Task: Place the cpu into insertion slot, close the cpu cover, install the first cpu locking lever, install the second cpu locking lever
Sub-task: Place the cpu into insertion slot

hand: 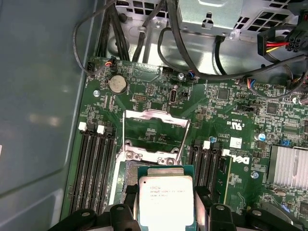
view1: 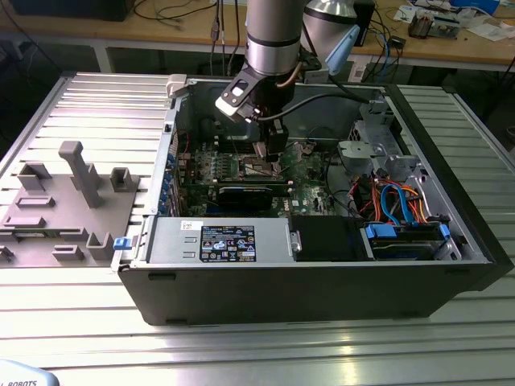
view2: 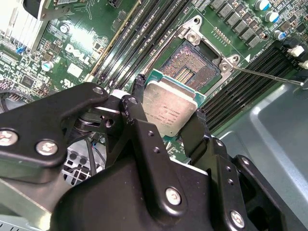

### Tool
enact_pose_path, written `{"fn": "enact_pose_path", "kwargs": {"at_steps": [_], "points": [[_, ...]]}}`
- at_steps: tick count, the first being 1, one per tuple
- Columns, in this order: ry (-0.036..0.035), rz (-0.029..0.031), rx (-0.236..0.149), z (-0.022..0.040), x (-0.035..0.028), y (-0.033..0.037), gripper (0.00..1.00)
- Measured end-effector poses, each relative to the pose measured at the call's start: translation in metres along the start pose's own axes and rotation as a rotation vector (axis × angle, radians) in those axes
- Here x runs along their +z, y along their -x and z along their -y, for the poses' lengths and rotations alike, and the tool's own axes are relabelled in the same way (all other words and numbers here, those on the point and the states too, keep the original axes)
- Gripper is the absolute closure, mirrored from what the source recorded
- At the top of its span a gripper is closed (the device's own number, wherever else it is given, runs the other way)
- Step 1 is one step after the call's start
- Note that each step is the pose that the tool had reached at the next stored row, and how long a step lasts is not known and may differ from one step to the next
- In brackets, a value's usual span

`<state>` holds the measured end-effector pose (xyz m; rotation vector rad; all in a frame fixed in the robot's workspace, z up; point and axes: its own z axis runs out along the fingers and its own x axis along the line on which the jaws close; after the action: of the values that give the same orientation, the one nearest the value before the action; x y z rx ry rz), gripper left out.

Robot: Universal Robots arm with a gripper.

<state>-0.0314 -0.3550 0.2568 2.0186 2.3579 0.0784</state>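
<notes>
silvery ribbed table [view1: 241,346], probably a workbench [view1: 121,28] behind; jaws hold the cpu [view2: 168,108].

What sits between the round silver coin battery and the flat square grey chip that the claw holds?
In the first wrist view, the thin silvery metal cpu cover, an open cut-out frame, lies between the round silver battery and the cpu.

Silver-grey arm [view1: 273,36], black cable [view1: 326,99]; matte black pincer [view2: 169,100], silver screws [view2: 173,195].
</notes>
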Motion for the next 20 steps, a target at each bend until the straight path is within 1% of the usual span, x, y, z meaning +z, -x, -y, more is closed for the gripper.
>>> {"fn": "enact_pose_path", "kwargs": {"at_steps": [17, 20], "points": [[0.0002, 0.0019, 0.029, 0.0000, 0.0005, 0.0000, 0.45], [0.0001, 0.0029, 0.040, 0.0001, 0.0006, 0.0000, 0.45]]}}
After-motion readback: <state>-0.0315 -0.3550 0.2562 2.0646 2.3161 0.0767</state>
